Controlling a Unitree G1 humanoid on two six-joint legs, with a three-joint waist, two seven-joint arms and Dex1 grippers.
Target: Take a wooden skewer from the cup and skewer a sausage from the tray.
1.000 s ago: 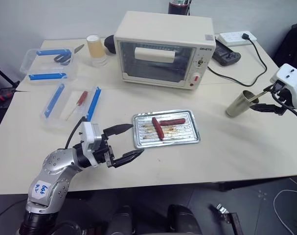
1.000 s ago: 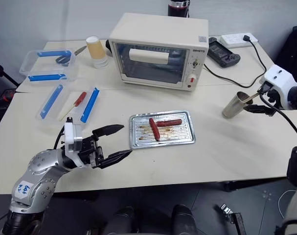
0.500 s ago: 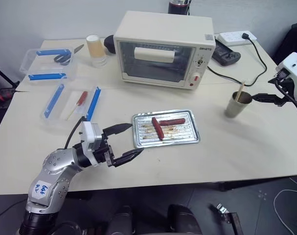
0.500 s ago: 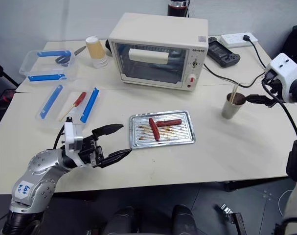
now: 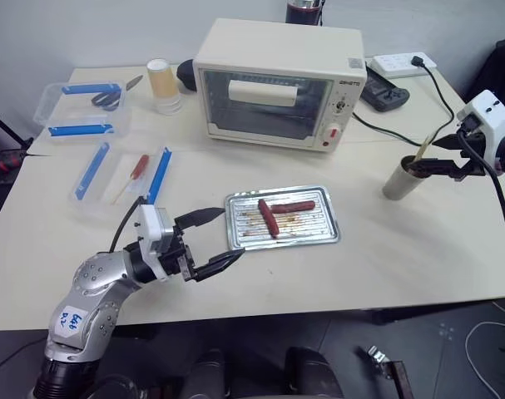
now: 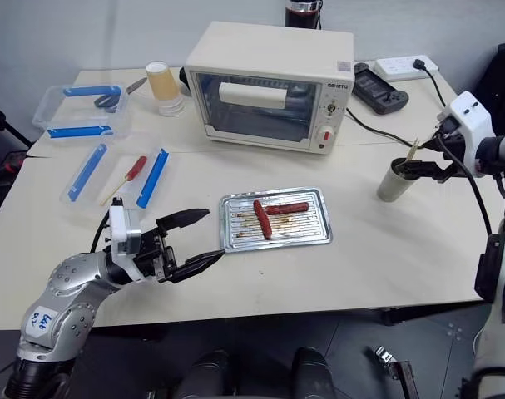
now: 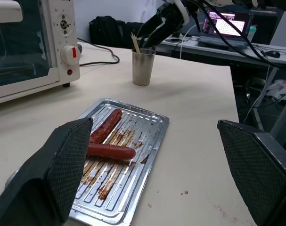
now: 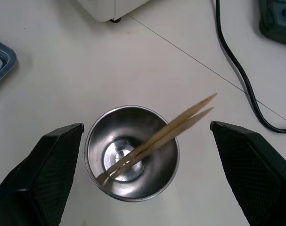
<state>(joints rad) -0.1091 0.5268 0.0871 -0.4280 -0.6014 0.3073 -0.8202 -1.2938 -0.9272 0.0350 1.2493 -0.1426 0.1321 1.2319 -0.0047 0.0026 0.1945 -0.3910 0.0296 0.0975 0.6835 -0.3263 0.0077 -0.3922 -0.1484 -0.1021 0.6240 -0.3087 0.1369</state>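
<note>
Fingers [image 8: 256, 174] wide — right gripper [image 8: 147, 174] over cup [image 8: 132, 153]

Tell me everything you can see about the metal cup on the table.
The cup is a small, plain grey metal cup with a shiny inside and slightly tapered walls. It stands upright on the pale table, to the robot's right of the tray and apart from it. Two thin wooden skewers lean inside it, their lower ends on its bottom, their tips sticking out past the rim. The open right gripper hangs above the cup without touching it.
</note>
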